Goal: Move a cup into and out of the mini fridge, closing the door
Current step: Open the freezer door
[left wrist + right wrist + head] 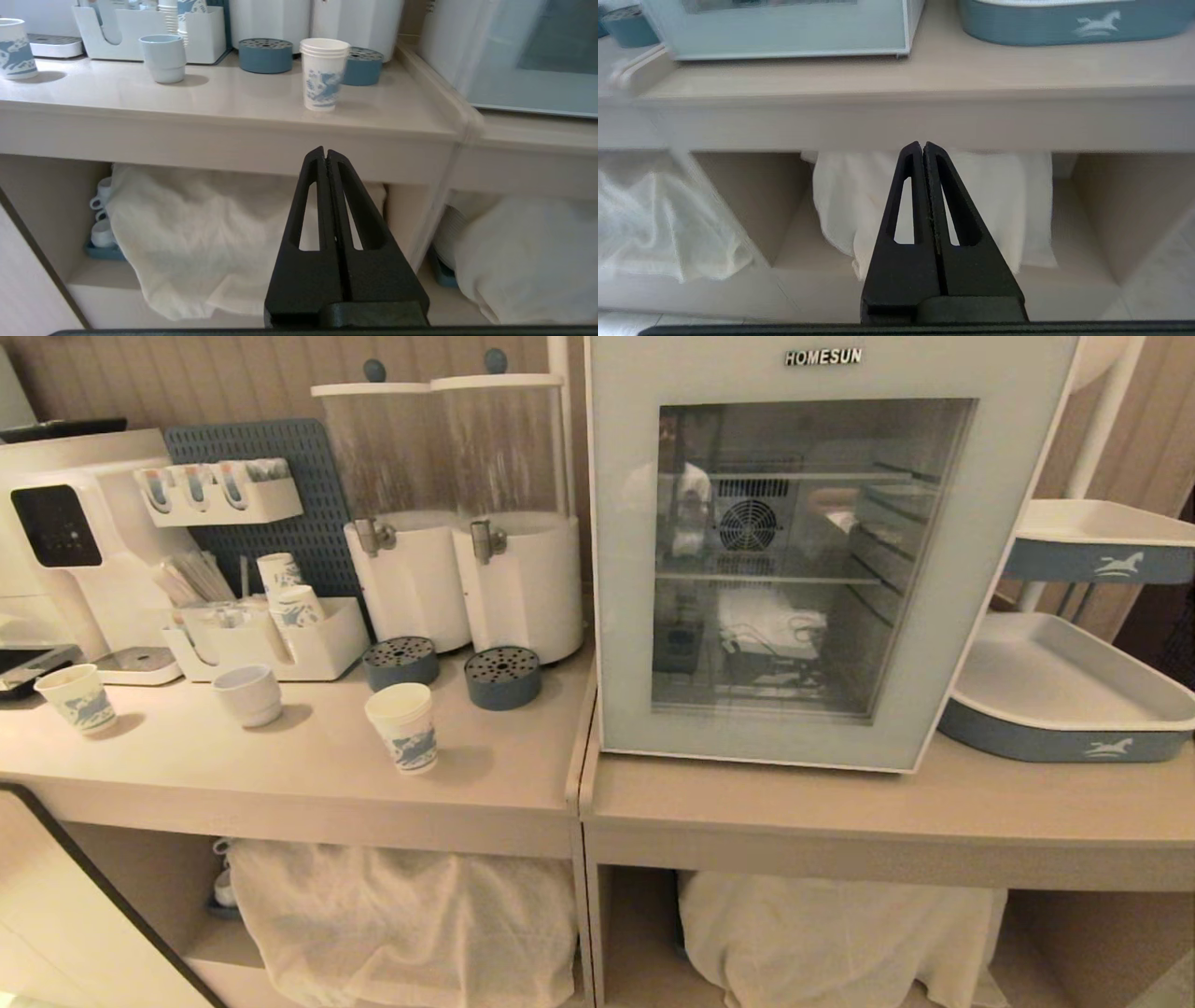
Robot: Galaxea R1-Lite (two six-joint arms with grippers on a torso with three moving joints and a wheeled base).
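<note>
At the far left of the counter (280, 775) we note a shorter printed cup (77, 698), then a plain white cup (247, 694). The cup (403, 726) stands upright near the counter's front edge, just ahead of two blue drip trays (401, 663). Further right, the mini fridge (831, 551) sits with its door (775, 737) shut.

The left gripper (326, 154) hangs below counter level, fingers pressed together, holding nothing. The right gripper (923, 147) does likewise, below the fridge.

Risks, in our judgement: the light paper cup could tip or crush under a hard squeeze; the wrong cup could be taken; the swinging door could strike the grey tray (1064, 709) close on its right.

Open room lies in front of the cup and the fridge; the counter seam (583, 756) between them forms a small ridge.
</note>
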